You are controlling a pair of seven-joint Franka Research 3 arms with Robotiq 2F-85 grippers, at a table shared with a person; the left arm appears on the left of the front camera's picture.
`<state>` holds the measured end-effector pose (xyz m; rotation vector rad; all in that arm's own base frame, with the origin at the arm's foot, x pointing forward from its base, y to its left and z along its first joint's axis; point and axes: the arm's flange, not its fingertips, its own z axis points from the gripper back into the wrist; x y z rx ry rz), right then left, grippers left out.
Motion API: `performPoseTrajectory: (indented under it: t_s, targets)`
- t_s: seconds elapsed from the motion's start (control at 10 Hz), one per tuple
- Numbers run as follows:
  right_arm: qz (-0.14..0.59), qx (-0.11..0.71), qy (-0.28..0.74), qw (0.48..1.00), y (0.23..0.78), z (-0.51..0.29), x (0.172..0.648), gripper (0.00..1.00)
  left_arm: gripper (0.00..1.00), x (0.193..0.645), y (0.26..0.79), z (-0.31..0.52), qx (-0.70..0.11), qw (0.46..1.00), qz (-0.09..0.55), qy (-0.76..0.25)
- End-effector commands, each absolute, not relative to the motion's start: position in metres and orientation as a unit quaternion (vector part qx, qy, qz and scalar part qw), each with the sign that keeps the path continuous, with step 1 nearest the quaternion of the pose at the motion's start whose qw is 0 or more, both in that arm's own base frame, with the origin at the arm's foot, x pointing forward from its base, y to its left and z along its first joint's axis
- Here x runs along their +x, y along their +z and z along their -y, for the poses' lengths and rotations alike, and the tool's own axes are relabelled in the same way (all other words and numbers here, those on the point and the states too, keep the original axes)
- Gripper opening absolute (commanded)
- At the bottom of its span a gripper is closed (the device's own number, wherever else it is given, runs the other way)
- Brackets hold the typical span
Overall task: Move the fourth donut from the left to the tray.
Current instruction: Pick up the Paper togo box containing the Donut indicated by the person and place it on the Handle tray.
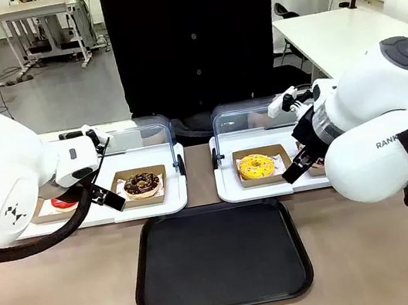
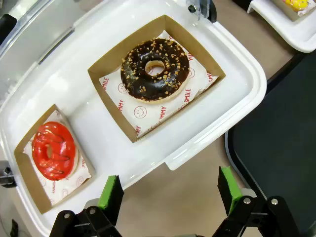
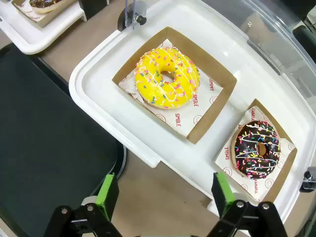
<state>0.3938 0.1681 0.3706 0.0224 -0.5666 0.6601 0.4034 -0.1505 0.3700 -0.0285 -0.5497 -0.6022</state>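
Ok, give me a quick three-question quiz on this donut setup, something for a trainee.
1. Which donut shares a white display tray with the yellow donut? A: red donut. B: chocolate donut with crumbs. C: chocolate donut with drizzle.
2. True or false: a donut already lies on the black tray.
3. Fill in: the right arm's fingers stand ___, holding nothing.
Key: 1 C; 2 false; 3 open.

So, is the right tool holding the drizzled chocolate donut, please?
No, the right tool is open and the donut lies in its cardboard tray.
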Motion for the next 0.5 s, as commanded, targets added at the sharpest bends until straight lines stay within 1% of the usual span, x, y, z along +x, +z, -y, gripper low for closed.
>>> performPoseTrajectory:
  t_s: [0.0,0.4]
  targets:
    - [0.274,0.011,0.320,0.907,0.3706,-0.1681,0.3938,1.00,1.00,0.4034,0.3702,0.1505,-0.014,0.918,0.267,-0.293]
    - [0.274,0.011,0.320,0.907,0.3706,-0.1681,0.3938,1.00,1.00,0.4034,0.3702,0.1505,-0.014,0.918,0.267,-0.293]
